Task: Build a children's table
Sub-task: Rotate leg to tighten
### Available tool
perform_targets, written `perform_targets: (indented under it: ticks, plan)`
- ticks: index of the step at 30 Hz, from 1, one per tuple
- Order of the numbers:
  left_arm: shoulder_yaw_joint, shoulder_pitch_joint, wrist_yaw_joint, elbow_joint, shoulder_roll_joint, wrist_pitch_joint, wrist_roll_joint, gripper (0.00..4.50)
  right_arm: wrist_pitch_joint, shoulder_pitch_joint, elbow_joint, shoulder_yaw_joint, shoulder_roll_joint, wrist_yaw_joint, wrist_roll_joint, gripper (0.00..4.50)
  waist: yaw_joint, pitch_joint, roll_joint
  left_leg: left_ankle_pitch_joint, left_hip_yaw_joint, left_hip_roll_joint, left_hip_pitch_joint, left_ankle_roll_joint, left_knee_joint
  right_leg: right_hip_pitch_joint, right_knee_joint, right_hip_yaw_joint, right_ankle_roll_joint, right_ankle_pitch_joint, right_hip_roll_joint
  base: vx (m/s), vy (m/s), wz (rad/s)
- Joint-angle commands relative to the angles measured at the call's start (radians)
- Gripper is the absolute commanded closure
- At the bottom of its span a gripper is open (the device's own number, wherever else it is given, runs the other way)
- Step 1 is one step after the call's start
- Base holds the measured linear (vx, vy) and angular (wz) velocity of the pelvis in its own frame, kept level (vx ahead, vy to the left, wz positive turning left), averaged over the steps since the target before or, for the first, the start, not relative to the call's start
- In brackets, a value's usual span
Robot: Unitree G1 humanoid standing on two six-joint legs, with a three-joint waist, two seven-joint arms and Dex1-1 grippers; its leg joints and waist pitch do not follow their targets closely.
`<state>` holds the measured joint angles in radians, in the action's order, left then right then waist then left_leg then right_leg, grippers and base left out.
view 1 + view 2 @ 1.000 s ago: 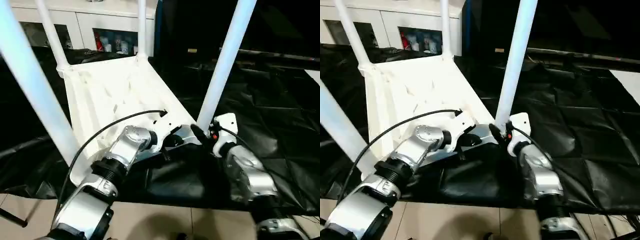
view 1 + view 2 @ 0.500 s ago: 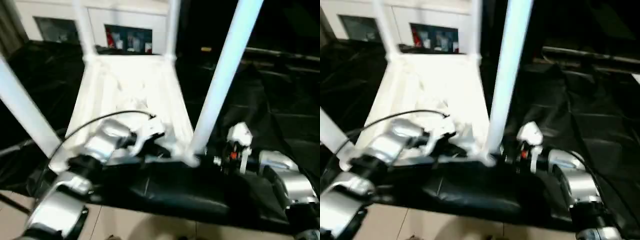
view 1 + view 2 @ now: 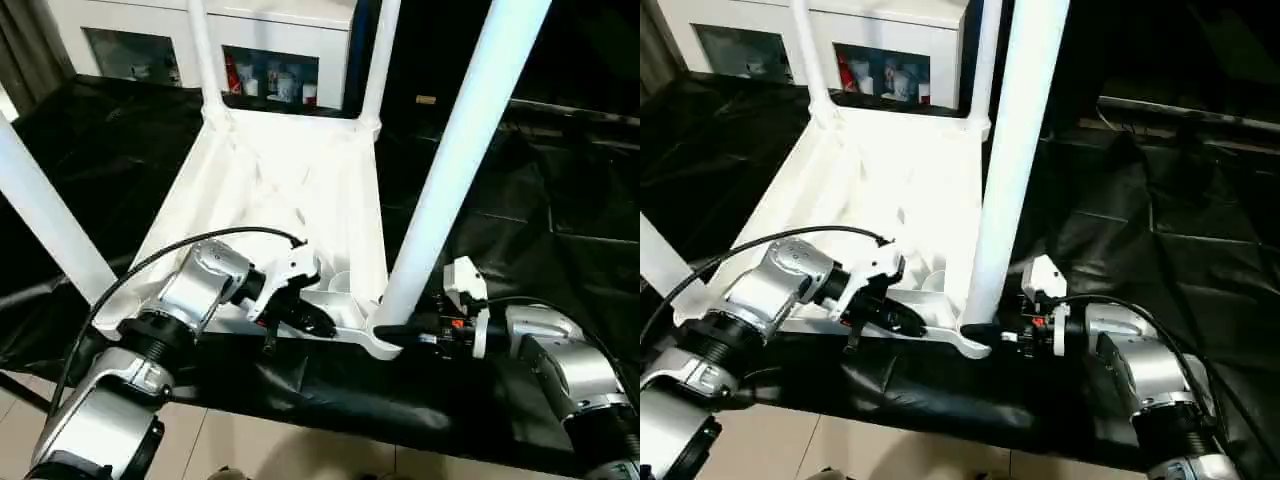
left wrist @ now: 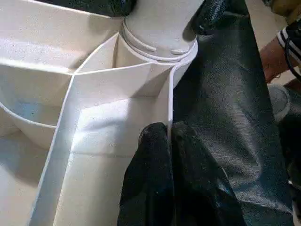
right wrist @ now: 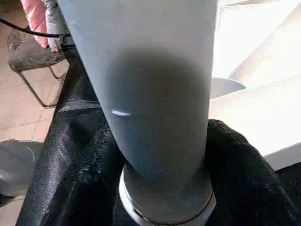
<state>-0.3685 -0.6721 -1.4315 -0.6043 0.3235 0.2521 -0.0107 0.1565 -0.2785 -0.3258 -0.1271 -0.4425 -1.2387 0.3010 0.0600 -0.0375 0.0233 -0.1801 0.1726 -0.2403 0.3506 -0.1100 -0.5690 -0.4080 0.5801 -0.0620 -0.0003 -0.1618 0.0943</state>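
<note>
The white children's table top point(image 3: 290, 180) lies upside down, ribbed underside up, on the black-draped work table. Four white legs stand in its corner sockets. The near right leg point(image 3: 460, 150) rises in front of my right arm. My right gripper point(image 3: 395, 332) is shut around that leg's base, and its black fingers point(image 5: 235, 160) hug both sides of the tube point(image 5: 150, 84). My left gripper point(image 3: 318, 322) is shut on the top's near rim wall, close to the same corner socket. Its fingertips point(image 4: 157, 141) pinch the thin white wall.
The other legs stand at near left point(image 3: 45, 215), far left point(image 3: 205, 55) and far right point(image 3: 380, 60). A white cabinet point(image 3: 270, 40) lies behind. The black cloth point(image 3: 560, 200) spreads to the right, and the floor point(image 3: 300, 450) is just below the near edge. A person's arm point(image 4: 277, 56) shows beside the table.
The camera has swung, so the whole picture shifted. My right forearm has dropped lower and now reaches the near right leg's base from the right. My left gripper stays at the near rim.
</note>
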Motion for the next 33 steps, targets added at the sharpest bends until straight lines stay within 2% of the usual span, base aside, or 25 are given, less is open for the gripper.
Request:
perform_targets:
  ticks: [1,5,7,8,9,10,12,14,15,16,18,21,22,23,25,26,27,28,30,31,32,33]
  plan:
    - [-0.014,0.002,0.026,-0.005,-0.025,-0.01,-0.002,4.5,0.016,0.002,0.001,0.008,0.009,0.015,0.013,2.29,-0.002,0.058,0.003,-0.193,0.021,0.014,0.0,0.069,0.059,0.057,-0.047,0.027,-0.247,-0.149,0.024,0.0,0.0,0.0]
    - [0.024,-0.025,0.193,-0.073,-0.074,-0.042,-0.031,4.5,-0.012,-0.007,-0.067,0.026,0.051,0.162,-0.045,2.38,-0.004,0.054,0.004,-0.237,0.022,0.017,-0.003,0.055,0.06,0.051,-0.058,0.026,-0.229,-0.221,0.023,0.0,0.0,0.0]
    - [0.035,-0.034,0.247,-0.096,-0.09,-0.049,-0.038,4.5,-0.021,-0.014,-0.095,0.037,0.067,0.21,-0.057,2.42,-0.008,0.051,0.005,-0.276,0.019,0.018,-0.001,0.038,0.064,0.052,-0.068,0.022,-0.196,-0.319,0.025,0.0,0.0,0.0]
    - [0.058,-0.054,0.369,-0.144,-0.128,-0.057,-0.052,4.5,-0.021,-0.03,-0.148,0.061,0.109,0.338,-0.081,2.42,-0.009,0.051,0.006,-0.28,0.018,0.019,-0.002,0.03,0.063,0.05,-0.073,0.022,-0.173,-0.364,0.027,0.0,0.0,0.0]
    - [0.069,-0.065,0.434,-0.167,-0.151,-0.052,-0.057,4.5,-0.007,-0.037,-0.166,0.074,0.137,0.42,-0.094,2.46,-0.013,0.051,0.005,-0.285,0.018,0.021,-0.002,0.022,0.064,0.047,-0.075,0.021,-0.164,-0.381,0.024,0.0,0.0,0.0]
    - [0.075,-0.072,0.474,-0.18,-0.166,-0.048,-0.06,4.5,0.003,-0.041,-0.176,0.082,0.155,0.472,-0.103,2.47,-0.016,0.052,0.008,-0.279,0.014,0.024,0.001,0.01,0.065,0.051,-0.077,0.018,-0.148,-0.401,0.023,0.0,0.0,0.0]
    - [0.079,-0.076,0.517,-0.189,-0.19,-0.041,-0.062,4.5,0.016,-0.047,-0.187,0.094,0.187,0.545,-0.106,2.49,-0.029,0.05,0.007,-0.303,0.012,0.026,0.005,0.015,0.066,0.05,-0.086,0.015,-0.122,-0.451,0.023,0.0,0.0,0.0]
    - [0.078,-0.078,0.554,-0.198,-0.225,-0.038,-0.065,4.5,0.03,-0.058,-0.203,0.12,0.239,0.648,-0.112,2.49,-0.033,0.051,0.008,-0.307,0.011,0.027,0.007,0.019,0.066,0.049,-0.087,0.014,-0.115,-0.463,0.024,0.0,0.0,0.0]
    - [0.068,-0.074,0.567,-0.196,-0.255,-0.037,-0.071,4.5,0.038,-0.071,-0.222,0.143,0.286,0.728,-0.109,2.5,-0.036,0.049,0.006,-0.313,0.01,0.028,0.006,0.018,0.067,0.044,-0.092,0.013,-0.108,-0.481,0.023,0.0,0.0,0.0]
    - [0.066,-0.073,0.567,-0.196,-0.258,-0.037,-0.072,4.5,0.038,-0.073,-0.225,0.145,0.291,0.736,-0.109,2.51,-0.04,0.05,0.006,-0.326,0.009,0.028,0.003,0.017,0.066,0.04,-0.095,0.012,-0.106,-0.492,0.023,0.0,0.0,0.0]
    - [0.054,-0.068,0.557,-0.191,-0.282,-0.039,-0.074,4.5,0.021,-0.085,-0.244,0.148,0.32,0.783,-0.118,2.51,-0.048,0.049,0.004,-0.355,0.008,0.028,0.001,0.021,0.067,0.037,-0.099,0.009,-0.105,-0.503,0.021,0.0,0.0,0.0]
    - [0.048,-0.075,0.558,-0.209,-0.303,-0.05,-0.075,4.5,-0.017,-0.074,-0.202,0.104,0.336,0.76,-0.15,2.51,-0.055,0.048,0.004,-0.379,0.006,0.028,0.002,0.027,0.068,0.038,-0.1,0.008,-0.107,-0.5,0.019,0.0,0.0,0.0]
    - [0.044,-0.077,0.554,-0.213,-0.303,-0.051,-0.075,4.5,-0.032,-0.067,-0.182,0.084,0.331,0.739,-0.16,1.95,-0.054,0.048,0.004,-0.379,0.006,0.027,0.003,0.027,0.068,0.037,-0.1,0.008,-0.106,-0.498,0.019,0.0,0.0,0.0]
    - [0.042,-0.078,0.546,-0.213,-0.297,-0.052,-0.075,4.5,-0.05,-0.062,-0.17,0.076,0.319,0.713,-0.16,1.81,-0.052,0.05,0.003,-0.374,0.008,0.026,-0.001,0.03,0.067,0.034,-0.1,0.011,-0.11,-0.481,0.02,0.0,0.0,0.0]
    - [0.042,-0.077,0.543,-0.213,-0.292,-0.053,-0.076,4.5,-0.066,-0.06,-0.165,0.073,0.312,0.703,-0.167,1.76,-0.051,0.05,0.004,-0.368,0.009,0.025,0.001,0.035,0.068,0.037,-0.096,0.013,-0.122,-0.455,0.02,0.0,0.0,0.0]
    - [0.04,-0.077,0.529,-0.212,-0.285,-0.052,-0.076,4.5,-0.083,-0.06,-0.165,0.073,0.298,0.696,-0.176,1.62,-0.052,0.05,0.002,-0.362,0.008,0.024,0.006,0.036,0.07,0.04,-0.093,0.013,-0.13,-0.433,0.02,0.0,0.0,0.0]
    - [0.04,-0.076,0.52,-0.211,-0.28,-0.051,-0.077,4.5,-0.094,-0.061,-0.167,0.073,0.29,0.694,-0.183,1.38,-0.05,0.052,0.003,-0.35,0.01,0.023,0.004,0.039,0.068,0.04,-0.09,0.016,-0.145,-0.399,0.02,0.0,0.0,0.0]
    - [0.04,-0.076,0.52,-0.211,-0.28,-0.051,-0.077,4.5,-0.094,-0.061,-0.167,0.073,0.29,0.694,-0.183,1.38,-0.049,0.052,0.002,-0.345,0.011,0.023,0.003,0.039,0.068,0.04,-0.088,0.017,-0.152,-0.385,0.02,0.0,0.0,0.0]
    - [0.036,-0.071,0.473,-0.2,-0.26,-0.048,-0.075,4.5,-0.104,-0.053,-0.145,0.065,0.248,0.612,-0.168,1.38,-0.048,0.054,0.003,-0.323,0.012,0.022,0.008,0.048,0.067,0.047,-0.079,0.018,-0.173,-0.328,0.02,0.0,0.0,0.0]
    - [0.031,-0.067,0.428,-0.189,-0.241,-0.05,-0.07,4.5,-0.098,-0.042,-0.118,0.059,0.214,0.524,-0.139,1.38,-0.048,0.054,0.003,-0.323,0.012,0.022,0.008,0.048,0.067,0.047,-0.079,0.018,-0.173,-0.328,0.02,0.0,0.0,0.0]
    - [0.031,-0.067,0.428,-0.189,-0.241,-0.05,-0.07,4.5,-0.098,-0.042,-0.118,0.059,0.213,0.522,-0.138,1.38,-0.046,0.055,0.002,-0.315,0.013,0.021,0.007,0.059,0.066,0.051,-0.077,0.019,-0.184,-0.298,0.02,0.0,0.0,0.0]
    - [0.019,-0.061,0.355,-0.17,-0.21,-0.052,-0.064,4.5,-0.091,-0.025,-0.076,0.05,0.159,0.383,-0.097,1.38,-0.042,0.059,0.004,-0.277,0.015,0.02,0.007,0.077,0.062,0.055,-0.07,0.022,-0.206,-0.232,0.021,0.0,0.0,0.0]
